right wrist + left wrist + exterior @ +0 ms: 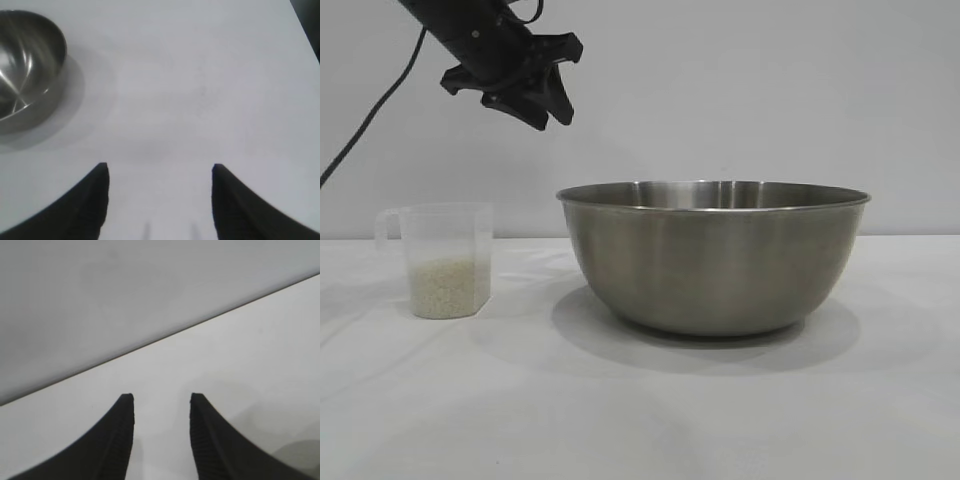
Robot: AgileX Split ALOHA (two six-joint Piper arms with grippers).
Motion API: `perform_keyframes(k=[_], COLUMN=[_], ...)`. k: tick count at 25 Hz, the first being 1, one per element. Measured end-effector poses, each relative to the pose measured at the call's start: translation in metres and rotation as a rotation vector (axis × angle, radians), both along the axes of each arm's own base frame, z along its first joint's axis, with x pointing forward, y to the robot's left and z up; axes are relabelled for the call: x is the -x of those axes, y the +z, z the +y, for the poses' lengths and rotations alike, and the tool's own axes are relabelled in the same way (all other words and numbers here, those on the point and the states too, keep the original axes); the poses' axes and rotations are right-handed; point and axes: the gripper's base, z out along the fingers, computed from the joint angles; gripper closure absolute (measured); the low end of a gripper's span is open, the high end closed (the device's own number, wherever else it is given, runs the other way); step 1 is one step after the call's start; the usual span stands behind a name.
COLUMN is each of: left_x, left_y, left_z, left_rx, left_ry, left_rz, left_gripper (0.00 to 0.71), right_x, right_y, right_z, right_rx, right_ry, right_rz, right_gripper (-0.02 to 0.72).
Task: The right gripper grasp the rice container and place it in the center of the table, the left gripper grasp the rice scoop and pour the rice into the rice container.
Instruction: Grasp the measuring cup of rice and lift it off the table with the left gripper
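Steel bowl x1 – scoop x1

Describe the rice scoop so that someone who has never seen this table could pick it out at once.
On the white table stands a big steel bowl. Beside it, apart, under the raised left gripper, is the rice scoop: small, clear plastic, with a rim handle and white rice in its bottom.

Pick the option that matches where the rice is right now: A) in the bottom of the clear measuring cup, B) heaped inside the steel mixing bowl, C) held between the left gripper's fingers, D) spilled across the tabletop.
A: the rice sits in the lower part of the clear measuring cup, which stands on the white tabletop beside the steel mixing bowl.
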Motion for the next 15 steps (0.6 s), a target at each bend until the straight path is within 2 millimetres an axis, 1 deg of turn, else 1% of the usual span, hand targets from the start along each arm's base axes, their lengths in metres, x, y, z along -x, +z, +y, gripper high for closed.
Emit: perform_keyframes(k=[3,8,12,15], left_x=[0.001,0.005,0.015,0.026], left_y=[0.004,0.006,0.008,0.015], left_z=[0.000,-0.002,-0.006,-0.002], left_rx=[-0.006,-0.030,-0.052,-0.032], left_ry=[-0.005,-0.056,-0.160,-0.135], left_rz=[-0.009,0.001,0.026,0.019], left_gripper=[0.492,0.492,0.492,0.492], right_x=[0.007,0.024,0.033,0.034], right_y=[-0.007,-0.006,-0.007,-0.007], right_z=[0.000,0.000,0.000,0.000], right_rx=[0.000,-0.001,-0.001,-0.001], right_ry=[-0.004,-0.005,-0.007,-0.007], right_rz=[0.021,-0.082,-0.136,-0.139], right_gripper=[0.322,0.322,0.322,0.322])
